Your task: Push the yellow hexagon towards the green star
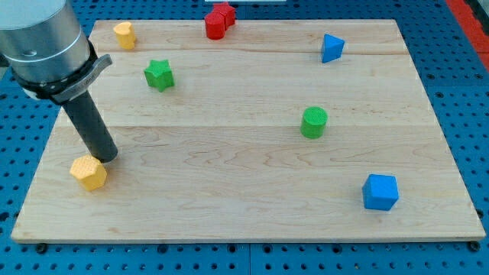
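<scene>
The wooden tabletop point(244, 198) looks smooth, so I expect blocks to slide easily. My hand is only a bare rod with nothing to open or close; my tip point(108, 157) rests just above and to the view's right of the yellow hexagon point(89, 173), seemingly touching it. That block looks light, rigid and apt to spin, so I'd press its lower face squarely. The green star point(159, 74) sits well above my tip.

My tip point(108, 157) touches the yellow hexagon point(89, 173), with the green star point(159, 74) well above
</scene>
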{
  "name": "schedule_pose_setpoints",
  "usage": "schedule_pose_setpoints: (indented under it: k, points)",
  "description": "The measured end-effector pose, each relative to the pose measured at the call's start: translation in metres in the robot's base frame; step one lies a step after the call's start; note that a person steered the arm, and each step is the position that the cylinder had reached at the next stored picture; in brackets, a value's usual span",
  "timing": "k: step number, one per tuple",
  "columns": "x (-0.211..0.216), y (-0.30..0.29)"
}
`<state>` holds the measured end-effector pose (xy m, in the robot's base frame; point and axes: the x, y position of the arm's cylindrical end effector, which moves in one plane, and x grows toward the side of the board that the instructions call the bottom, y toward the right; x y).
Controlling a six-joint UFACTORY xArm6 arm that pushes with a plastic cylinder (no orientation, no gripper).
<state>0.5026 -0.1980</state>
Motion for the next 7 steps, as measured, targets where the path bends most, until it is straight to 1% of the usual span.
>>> schedule_pose_setpoints:
  k: [1,2,3,4,5,7]
  points:
    - [-0.002,0.015]
    - [-0.001,0.047]
    - [0.036,0.047]
    - [0.088,0.033]
    - [0.102,0.003]
    - [0.099,0.003]
